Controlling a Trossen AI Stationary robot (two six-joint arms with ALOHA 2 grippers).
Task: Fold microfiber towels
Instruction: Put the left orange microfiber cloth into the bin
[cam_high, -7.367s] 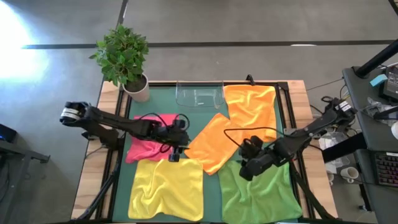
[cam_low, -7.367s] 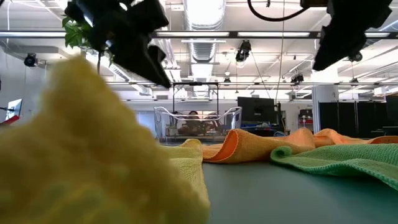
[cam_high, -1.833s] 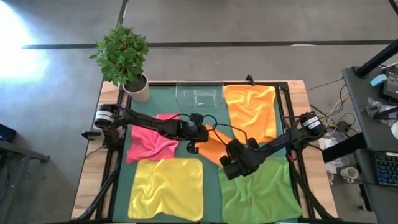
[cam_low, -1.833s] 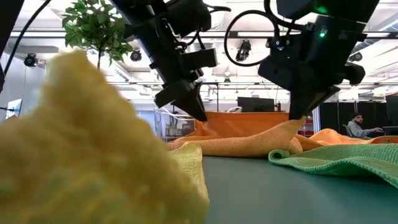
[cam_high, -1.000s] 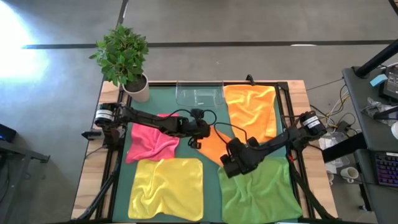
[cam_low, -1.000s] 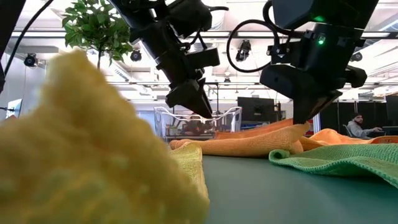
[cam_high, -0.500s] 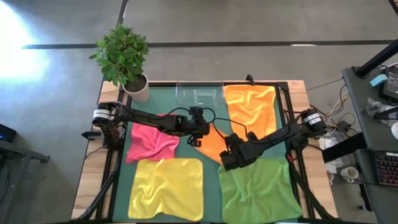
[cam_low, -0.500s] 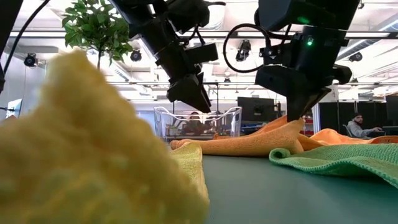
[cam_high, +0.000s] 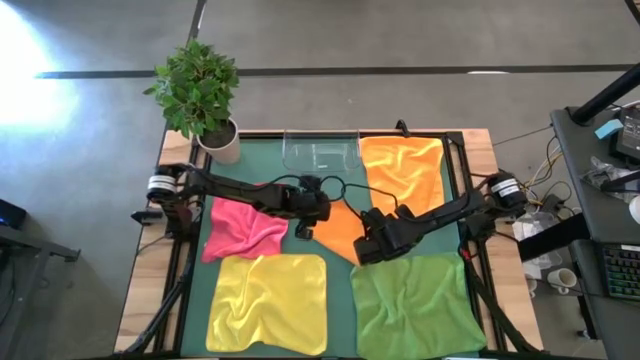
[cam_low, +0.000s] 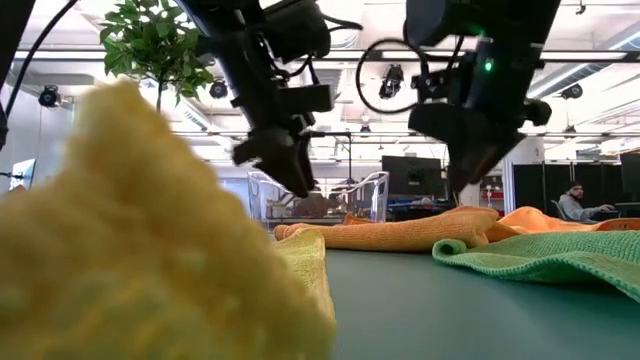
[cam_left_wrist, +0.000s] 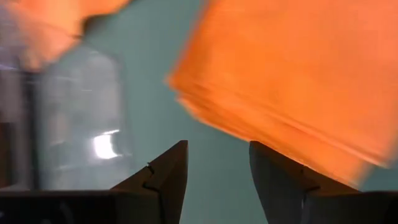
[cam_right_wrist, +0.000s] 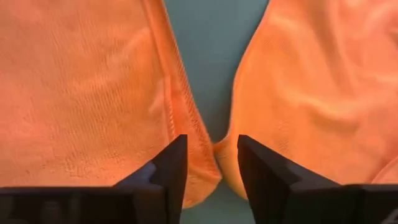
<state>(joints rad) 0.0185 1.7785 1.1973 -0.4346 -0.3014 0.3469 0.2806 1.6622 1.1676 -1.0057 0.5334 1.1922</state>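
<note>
Both grippers, left (cam_high: 303, 229) and right (cam_high: 367, 246), hang open and empty over the folded orange towel (cam_high: 337, 230) mid-mat, apparently released to lie flat.

1. The folded towel (cam_high: 338, 232) at the mat's middle is plain orange.
2. The second orange towel (cam_high: 403, 176) is the same bright shade.
3. The pink towel (cam_high: 243, 228) is vivid magenta-pink.
4. The yellow towel (cam_high: 267, 303) is lemon yellow.
5. The green towel (cam_high: 415, 305) is light green.
6. The table mat (cam_high: 338, 300) is dark green.
7. The tray (cam_high: 321, 153) is clear.
8. The plant (cam_high: 194, 86) has green leaves in a white pot.
</note>
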